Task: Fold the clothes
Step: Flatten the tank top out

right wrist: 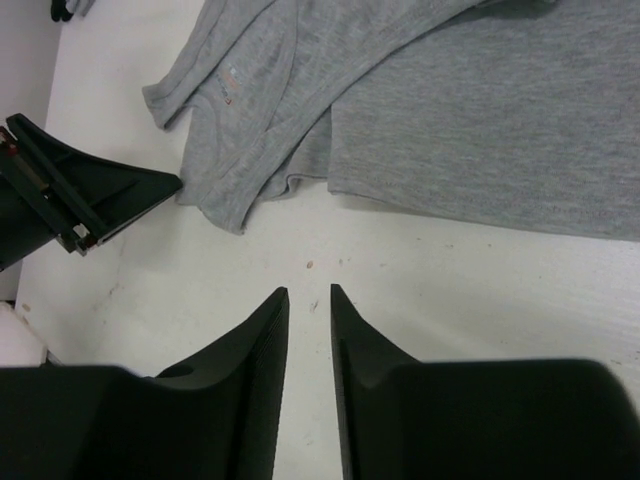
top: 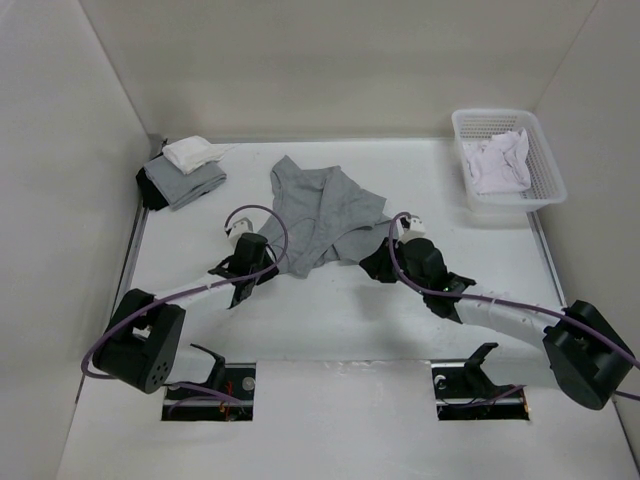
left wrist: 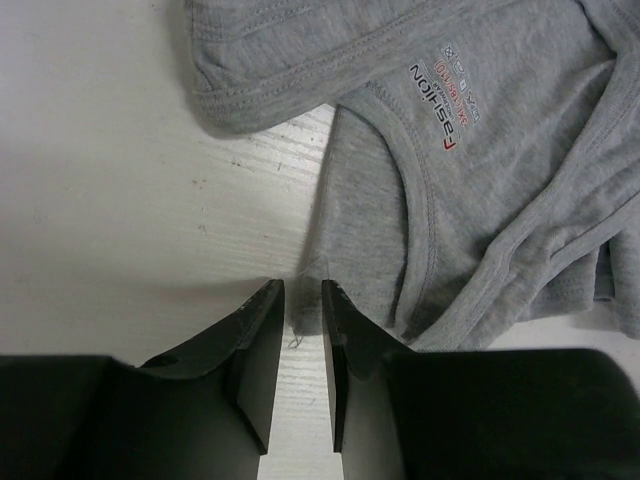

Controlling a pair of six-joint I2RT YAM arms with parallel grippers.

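The clothes are one grey sleeveless top (top: 320,210), lying crumpled and partly doubled over mid-table. In the left wrist view the top (left wrist: 480,150) shows its neck label, and a corner of its fabric reaches the tips of my left gripper (left wrist: 303,288). Those jaws stand slightly apart with that corner between them, not clamped on the cloth. My left gripper (top: 272,262) is at the top's near left edge. My right gripper (top: 372,266) is at its near right edge. The right gripper (right wrist: 310,290) is narrowly open over bare table, short of the top (right wrist: 480,120).
A white basket (top: 545,150) at the back right holds a white garment (top: 497,160). A pile of folded grey, black and white pieces (top: 185,180) sits at the back left. Walls enclose the table on three sides. The left gripper (right wrist: 90,200) shows in the right wrist view.
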